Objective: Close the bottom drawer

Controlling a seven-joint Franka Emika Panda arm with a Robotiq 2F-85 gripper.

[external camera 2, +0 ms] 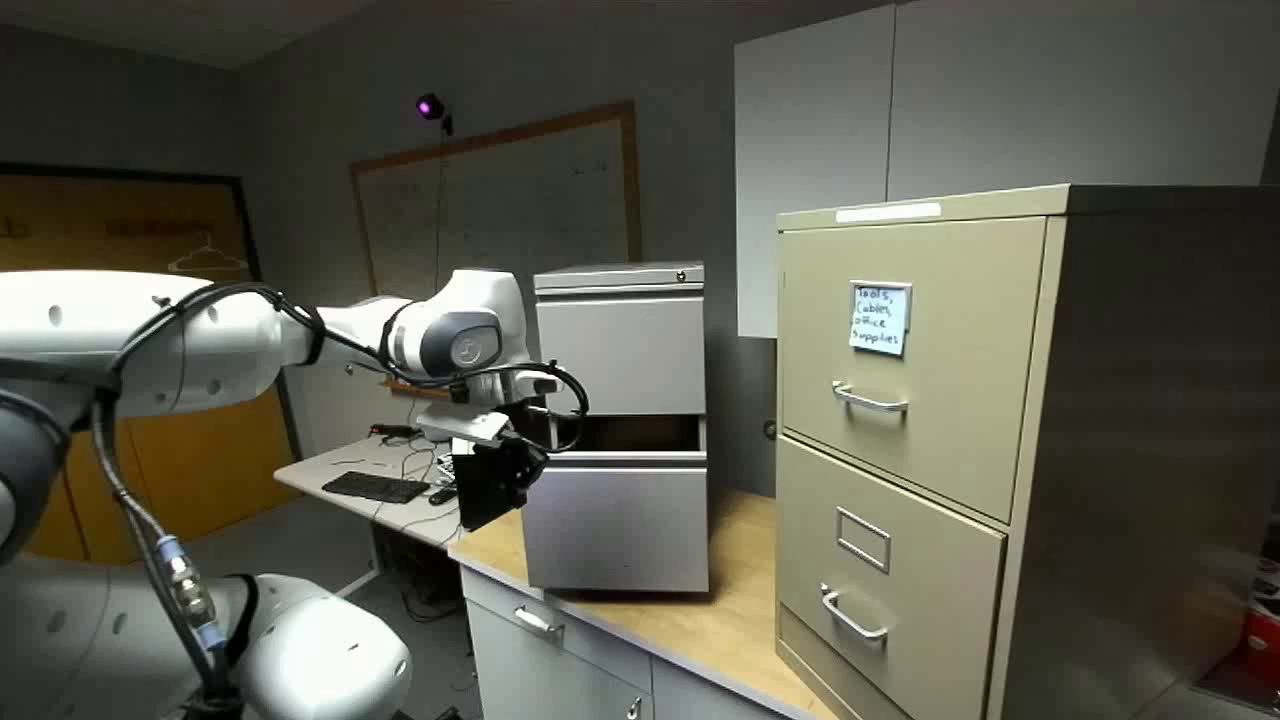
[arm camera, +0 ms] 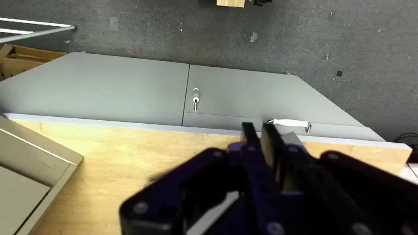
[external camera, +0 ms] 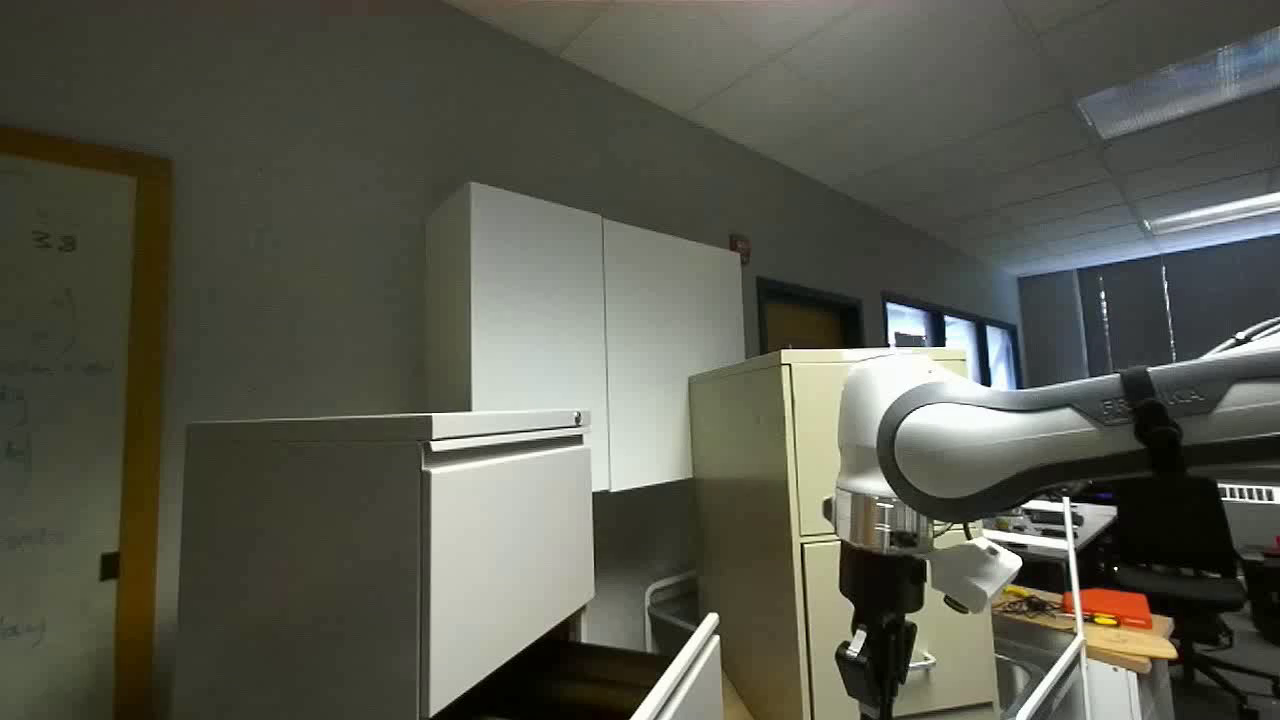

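Note:
The bottom drawer is the lower drawer of the white metal cabinet and is pulled out. In an exterior view its front panel point(external camera: 705, 685) stands out with the dark inside showing behind it. In an exterior view its smooth front point(external camera 2: 618, 530) is seen face on. My black gripper point(external camera: 878, 695) points down, apart from the drawer, out in front of it. It also shows in an exterior view point(external camera 2: 505, 480), where its fingertips are hard to make out. In the wrist view the gripper point(arm camera: 258, 127) has a narrow gap between its fingertips with nothing held. The drawer is mostly hidden there behind the fingers.
The upper drawer point(external camera: 510, 570) sits above. A beige filing cabinet point(external camera 2: 915, 360) with handles stands beside it on the wooden counter point(external camera 2: 745, 560). Grey base cabinets point(arm camera: 130, 88) with protruding handles point(arm camera: 290, 122) lie below the counter edge. Wall cabinets point(external camera: 540, 330) hang behind.

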